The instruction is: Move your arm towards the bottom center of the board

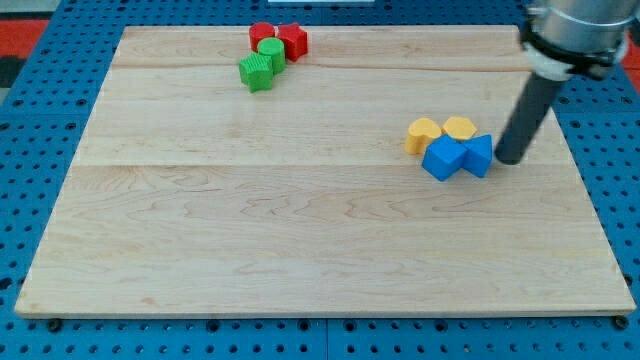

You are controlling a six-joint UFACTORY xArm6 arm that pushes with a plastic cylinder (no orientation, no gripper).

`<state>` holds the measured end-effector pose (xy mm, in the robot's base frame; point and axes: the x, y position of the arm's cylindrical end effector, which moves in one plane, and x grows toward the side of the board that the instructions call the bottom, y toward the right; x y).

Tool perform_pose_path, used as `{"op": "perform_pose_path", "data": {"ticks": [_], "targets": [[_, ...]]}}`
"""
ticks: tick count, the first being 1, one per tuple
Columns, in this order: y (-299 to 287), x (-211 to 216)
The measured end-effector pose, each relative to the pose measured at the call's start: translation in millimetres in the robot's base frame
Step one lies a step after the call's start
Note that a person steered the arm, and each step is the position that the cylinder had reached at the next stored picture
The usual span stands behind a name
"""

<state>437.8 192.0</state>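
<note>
My tip (508, 159) rests on the wooden board (300, 230) at the view's right, just right of a blue block (479, 155) and close to touching it. A second blue block (444, 158) sits against that one on its left. Two yellow blocks (423, 133) (459, 127) lie just above the blue pair, touching them. The rod rises from the tip to the arm at the view's top right.
At the view's top, left of centre, a cluster holds two red blocks (262, 34) (293, 40), a green cylinder (270, 52) and a green block (256, 72). Blue pegboard (40, 120) surrounds the board.
</note>
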Motion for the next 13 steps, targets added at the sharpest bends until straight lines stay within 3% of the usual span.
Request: {"op": "perform_pose_path", "data": {"ticks": [1,2,3,4,5,6,8,9,10,11,13], "targets": [[-39.1,-5.4],[20.5,-11.8],[96.7,-60.5],[113.7,-156.3],[73.1,-246.1],[-56.5,-201.2],[-289.3,50.9],[-403.3,109.2],[-407.8,15.8],[-354.2,-69.0],[-175.1,-102.1]]}}
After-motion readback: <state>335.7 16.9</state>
